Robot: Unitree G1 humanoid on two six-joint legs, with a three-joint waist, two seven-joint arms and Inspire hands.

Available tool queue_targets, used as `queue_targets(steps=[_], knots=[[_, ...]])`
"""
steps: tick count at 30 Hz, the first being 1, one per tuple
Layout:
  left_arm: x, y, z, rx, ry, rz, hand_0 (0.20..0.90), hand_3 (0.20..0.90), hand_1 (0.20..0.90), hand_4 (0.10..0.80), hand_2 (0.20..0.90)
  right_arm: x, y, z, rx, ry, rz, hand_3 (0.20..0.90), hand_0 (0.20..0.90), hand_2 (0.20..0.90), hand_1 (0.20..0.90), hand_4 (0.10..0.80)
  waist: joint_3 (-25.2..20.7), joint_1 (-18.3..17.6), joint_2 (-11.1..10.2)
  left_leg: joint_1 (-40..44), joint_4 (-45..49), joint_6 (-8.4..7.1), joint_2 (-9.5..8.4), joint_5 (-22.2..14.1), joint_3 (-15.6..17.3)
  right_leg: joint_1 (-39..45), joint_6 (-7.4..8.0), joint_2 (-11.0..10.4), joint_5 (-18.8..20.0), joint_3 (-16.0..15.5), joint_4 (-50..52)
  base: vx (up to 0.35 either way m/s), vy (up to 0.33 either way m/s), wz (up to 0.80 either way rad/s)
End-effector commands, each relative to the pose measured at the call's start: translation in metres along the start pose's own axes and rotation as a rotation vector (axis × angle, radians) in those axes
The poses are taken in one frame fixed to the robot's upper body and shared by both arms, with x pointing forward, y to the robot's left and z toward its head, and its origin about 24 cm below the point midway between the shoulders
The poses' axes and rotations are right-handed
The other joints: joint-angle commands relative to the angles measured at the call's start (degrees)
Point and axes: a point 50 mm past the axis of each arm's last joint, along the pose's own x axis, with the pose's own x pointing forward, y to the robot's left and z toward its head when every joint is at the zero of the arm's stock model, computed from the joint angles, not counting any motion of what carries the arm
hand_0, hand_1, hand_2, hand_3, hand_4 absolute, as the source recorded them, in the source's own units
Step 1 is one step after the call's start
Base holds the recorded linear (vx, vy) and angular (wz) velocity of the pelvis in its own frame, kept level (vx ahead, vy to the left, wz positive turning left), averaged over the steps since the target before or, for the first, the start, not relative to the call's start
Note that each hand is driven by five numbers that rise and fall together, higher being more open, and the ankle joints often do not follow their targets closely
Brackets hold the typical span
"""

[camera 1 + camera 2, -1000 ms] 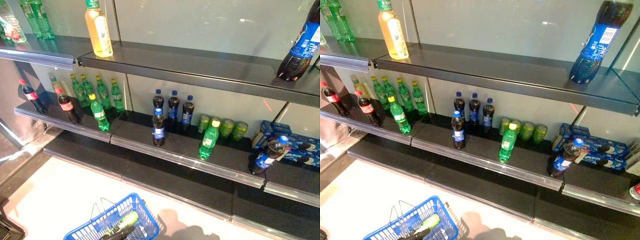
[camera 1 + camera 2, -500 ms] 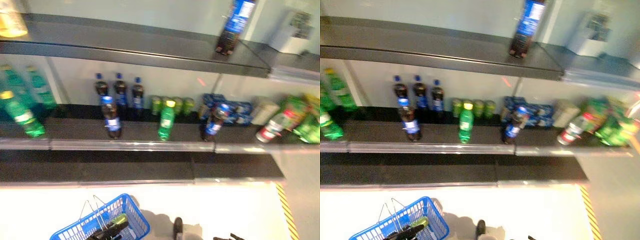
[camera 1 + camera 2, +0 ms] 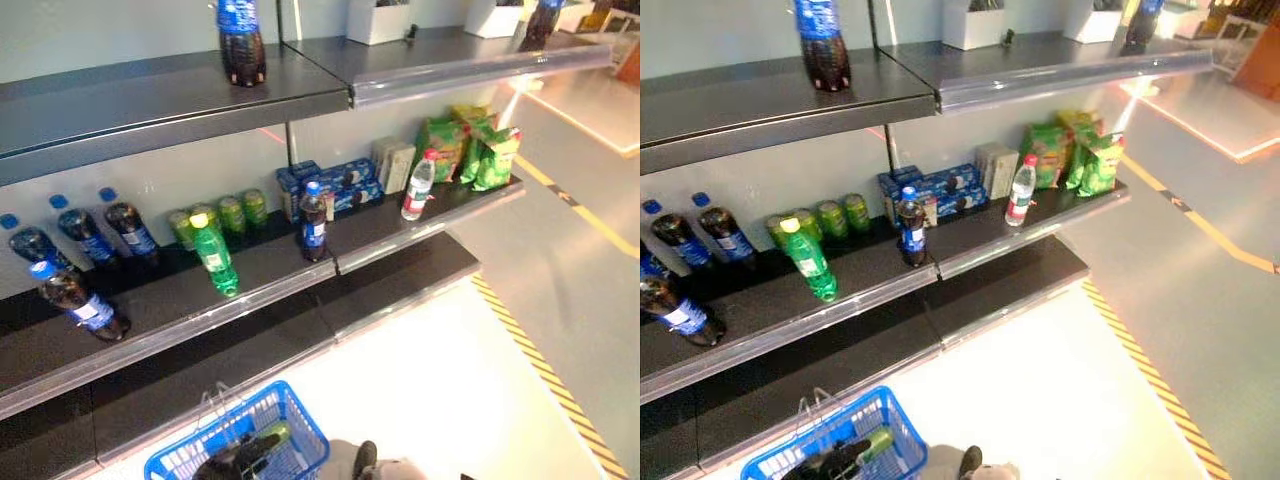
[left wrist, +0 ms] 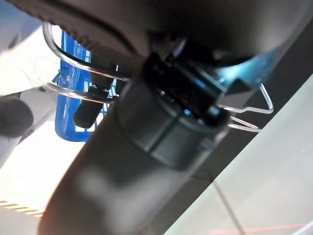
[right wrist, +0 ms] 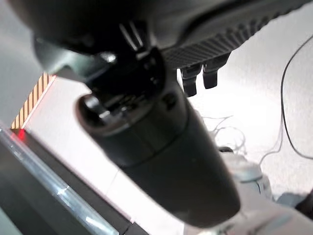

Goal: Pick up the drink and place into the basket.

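L hand (image 3: pixel 235 462) curled round handles of blue basket (image 3: pixel 290 420), low by floor; green drink (image 3: pixel 876 443) lies inside. R hand (image 5: pixel 146 142): open, empty. Cola bottle (image 3: pixel 313 222), green bottle (image 3: pixel 215 258) upright on mid shelf (image 3: pixel 250 290).

The left hand (image 3: pixel 240 458) shows dark at the bottom edge of the left eye view, left of centre, its fingers curled around wire handles in its wrist view. The right hand (image 5: pixel 161 142) fills its wrist view, fingers (image 5: pixel 195 78) hanging relaxed, holding nothing.
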Motion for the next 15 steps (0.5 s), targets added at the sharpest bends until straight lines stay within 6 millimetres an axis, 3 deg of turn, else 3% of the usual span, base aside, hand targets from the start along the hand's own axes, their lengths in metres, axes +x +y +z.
queue_targets(steps=[1,5,10,11,12,13,14,15], knots=[[-0.001,-0.013,0.049,0.03,-0.199,-0.125,0.3,0.2,0.3,0.1,0.3,0.002,0.0,0.013,0.009,-0.044,-0.019,0.9,0.9,0.9,0.9,0.8,-1.91,-0.46,-2.5,-2.6,-0.64,5.75,-8.63,-1.5,0.76,6.83,7.9,-2.82,1.25,6.89,-6.71,0.114,-0.136,-0.03],[0.002,-0.016,0.048,0.038,-0.192,-0.13,0.3,0.2,0.3,0.1,0.3,0.001,0.0,0.013,0.021,-0.057,-0.014,0.9,0.9,0.9,0.9,0.8,-2.45,-0.84,-2.69,-4.09,2.94,4.51,-6.92,-1.01,0.42,8.22,6.38,-1.54,-0.45,7.94,-6.77,0.098,-0.196,0.02],[0.004,-0.02,0.049,0.02,-0.21,-0.136,0.3,0.2,0.3,0.1,0.3,0.001,0.0,0.016,0.012,-0.068,-0.013,0.9,0.9,0.9,0.9,0.8,-2.03,-0.72,-2.86,-7.39,15.33,0.69,-3.37,4.13,-2.34,9.08,3.41,0.28,-2.41,8.6,-6.02,0.031,-0.199,-0.17],[0.004,-0.022,0.05,0.017,-0.216,-0.136,0.3,0.2,0.3,0.1,0.3,0.002,-0.001,0.019,0.014,-0.076,-0.018,0.9,0.9,0.9,0.9,0.8,-1.65,-0.54,-3.59,-9.33,20.37,0.31,-2.4,7.34,-3.46,8.31,1.87,0.15,-1.86,8.4,-5.39,0.003,-0.325,-0.37],[0.004,-0.02,0.049,-0.004,-0.231,-0.129,0.3,0.2,0.3,0.1,0.3,0.002,-0.002,0.026,-0.005,-0.092,-0.014,0.9,0.9,0.9,0.9,0.8,-0.58,-0.03,-4.08,-14.25,30.44,0.18,-2.25,9.18,-10.2,8.29,0.35,0.6,-2.41,11.11,-3.9,0.03,-0.286,-0.45],[0.003,-0.019,0.048,-0.02,-0.238,-0.125,0.3,0.2,0.3,0.1,0.3,0.002,-0.004,0.029,-0.019,-0.099,-0.013,0.9,0.9,0.9,0.9,0.8,0.15,0.85,-4.22,-17.8,34.51,1.66,-5.95,8.18,-16.52,8.43,0.27,0.58,-2.35,14.12,-3.06,0.138,-0.15,-0.76],[0.002,-0.017,0.046,-0.037,-0.244,-0.12,0.3,0.2,0.3,0.1,0.3,0.002,-0.004,0.032,-0.036,-0.105,-0.01,0.9,0.9,0.9,0.9,0.8,0.63,1.79,-3.9,-19.57,34.15,3.21,-9.82,6.31,-20.11,8.69,0.73,0.89,-2.4,16.77,-2.61,0.129,0.01,-1.15],[0.001,-0.015,0.045,-0.049,-0.25,-0.116,0.3,0.2,0.3,0.1,0.3,0.002,-0.004,0.034,-0.05,-0.108,-0.009,0.9,0.9,0.9,0.9,0.8,0.79,2.38,-3.8,-20.06,32.03,4.05,-11.49,5.76,-21.09,8.92,1.07,1.16,-2.47,18.8,-2.6,0.093,0.027,-0.97]])
